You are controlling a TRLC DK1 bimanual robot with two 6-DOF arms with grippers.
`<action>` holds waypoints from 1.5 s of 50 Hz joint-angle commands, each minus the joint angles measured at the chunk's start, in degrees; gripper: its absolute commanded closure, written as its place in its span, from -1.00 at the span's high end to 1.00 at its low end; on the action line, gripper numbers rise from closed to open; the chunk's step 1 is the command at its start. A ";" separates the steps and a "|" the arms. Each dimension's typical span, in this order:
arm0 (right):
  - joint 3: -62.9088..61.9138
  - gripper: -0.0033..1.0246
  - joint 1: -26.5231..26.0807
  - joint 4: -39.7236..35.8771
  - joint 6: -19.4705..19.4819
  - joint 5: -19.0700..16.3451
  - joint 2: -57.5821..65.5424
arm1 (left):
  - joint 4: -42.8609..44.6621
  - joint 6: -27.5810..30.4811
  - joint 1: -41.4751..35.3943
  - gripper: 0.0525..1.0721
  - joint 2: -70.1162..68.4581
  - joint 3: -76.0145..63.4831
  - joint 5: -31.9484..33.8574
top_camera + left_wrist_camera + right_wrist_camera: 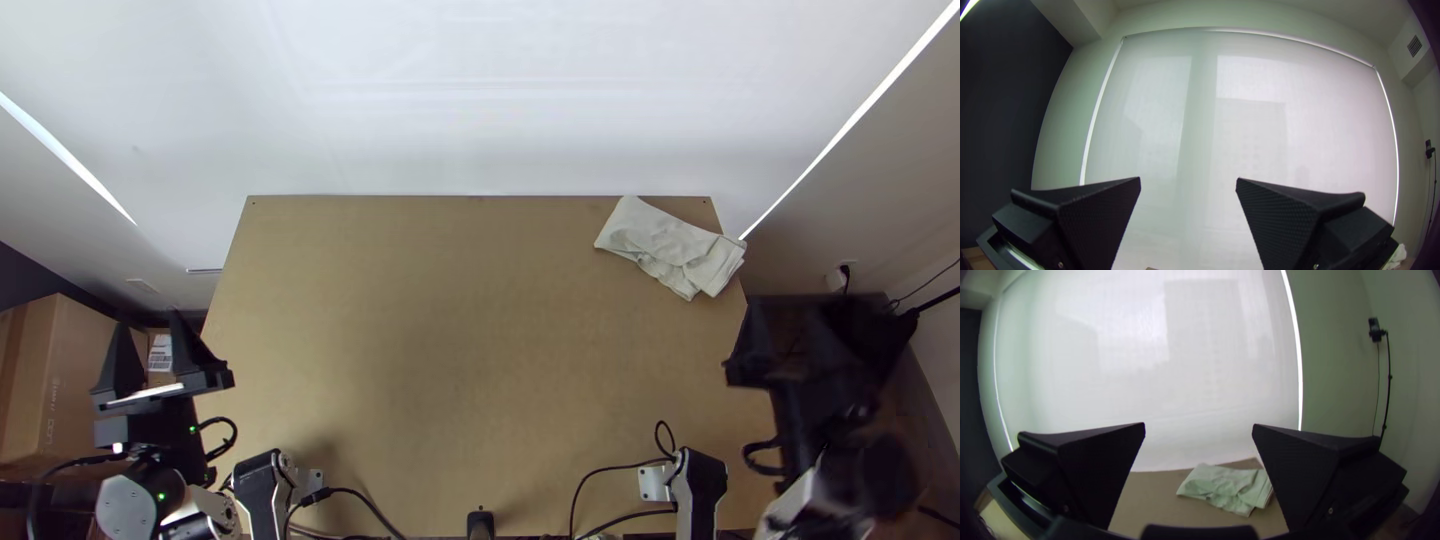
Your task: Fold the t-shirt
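Left gripper point(148, 318), right gripper point(788, 306): jaws spread wide apart.

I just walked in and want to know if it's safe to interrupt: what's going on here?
Nothing is being handled at this moment. The pale, off-white cloth T-shirt lies in a compact, wrinkled, folded bundle near the far right corner of the light wooden table. The left gripper and right gripper, each with two wide flat black fingers, are open and empty, away from the shirt. The folding looks largely done, though I can't tell whether the robot will continue.
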 commanded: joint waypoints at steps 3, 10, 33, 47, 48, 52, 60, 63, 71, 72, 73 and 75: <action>-12.34 0.92 -0.10 6.92 -0.45 0.07 -14.11 | -3.82 -0.37 1.04 0.92 -2.63 -4.21 -0.72; -19.28 0.92 -0.36 6.66 0.87 0.25 -14.02 | -3.47 1.12 1.22 0.92 -2.72 -10.01 -1.34; -45.03 0.92 0.87 21.33 5.09 2.62 -13.85 | -2.85 3.23 1.83 0.92 -2.72 -27.42 -1.43; -46.53 0.92 1.83 20.10 4.30 5.26 -13.76 | 1.10 3.85 2.97 0.92 -2.20 -31.99 -2.22; -46.62 0.92 1.83 20.45 4.38 5.26 -13.94 | 1.10 3.76 3.06 0.92 -2.11 -31.99 -2.30; -46.53 0.92 2.10 20.10 4.21 5.26 -12.79 | 1.19 3.76 2.97 0.92 -2.46 -32.07 -2.30; -46.62 0.92 2.01 20.10 4.21 5.26 -13.67 | 1.19 3.76 2.97 0.92 -2.46 -32.07 -2.30; -46.62 0.92 2.01 20.10 4.21 5.26 -13.67 | 1.19 3.76 2.97 0.92 -2.46 -32.07 -2.30; -46.62 0.92 2.01 20.19 4.21 5.26 -13.67 | 1.19 3.76 2.97 0.92 -2.46 -32.07 -2.30; -46.62 0.92 2.01 20.10 4.21 5.26 -13.67 | 1.19 3.76 2.97 0.92 -2.46 -31.99 -2.30; -46.62 0.92 2.01 20.19 4.21 5.26 -13.67 | 1.19 3.76 2.97 0.92 -2.46 -32.07 -2.30; -46.62 0.92 2.01 20.19 4.21 5.26 -13.67 | 1.19 3.76 2.97 0.92 -2.46 -31.99 -2.30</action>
